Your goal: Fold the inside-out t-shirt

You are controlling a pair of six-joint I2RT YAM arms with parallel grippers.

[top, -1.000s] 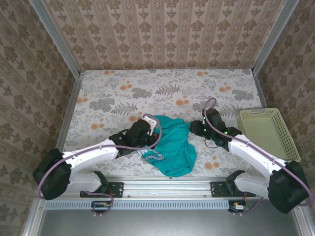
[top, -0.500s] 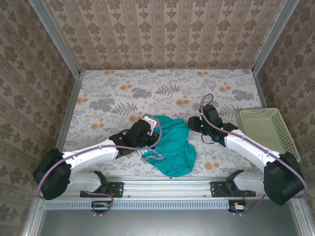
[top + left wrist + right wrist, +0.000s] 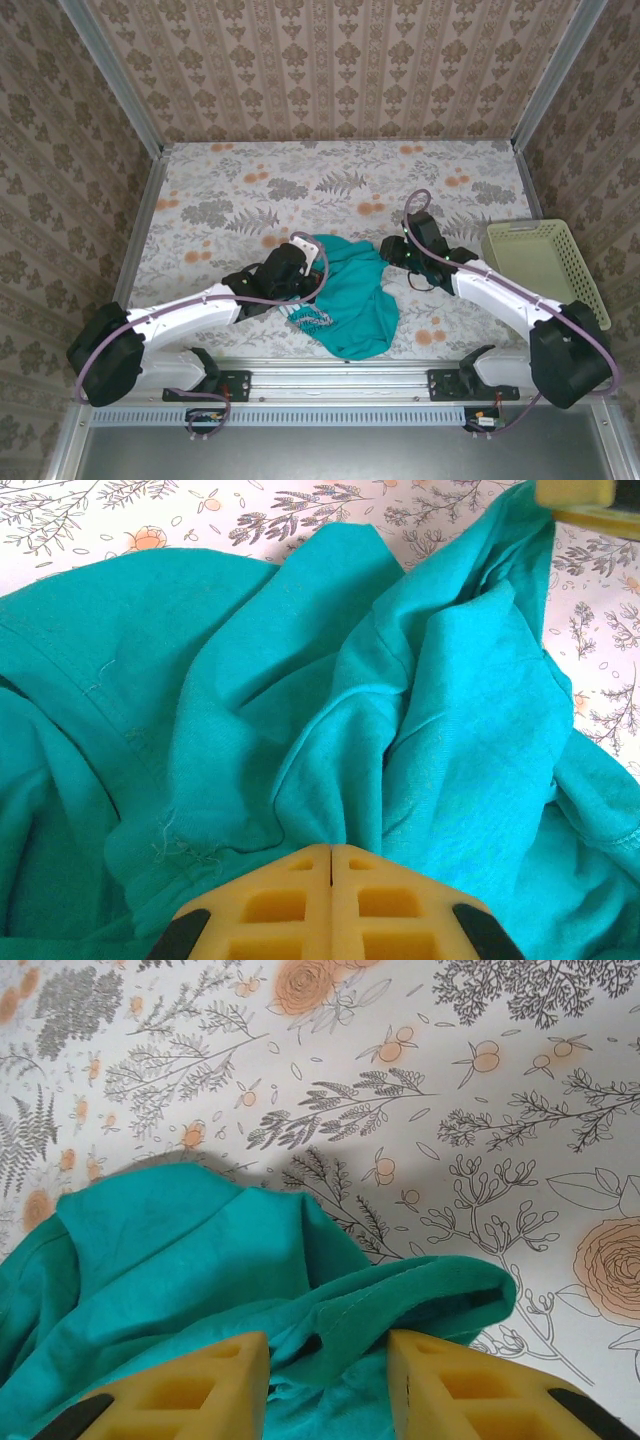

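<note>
One camera sits high above and behind the left arm (image 3: 180,315) and right arm (image 3: 500,295). It looks down and forward over the whole floral table (image 3: 230,190), with the papered back wall (image 3: 340,70) at the top of its view. It stands far off, so the teal t-shirt (image 3: 350,300) is small at centre. A second camera rides the left wrist, pressed close over the left gripper (image 3: 331,850), facing along its yellow fingers (image 3: 270,905) into the cloth. A third rides the right wrist, just as near, looking past the right gripper (image 3: 328,1345) toward the table. All three share the t-shirt and the flowered tabletop around it.
</note>
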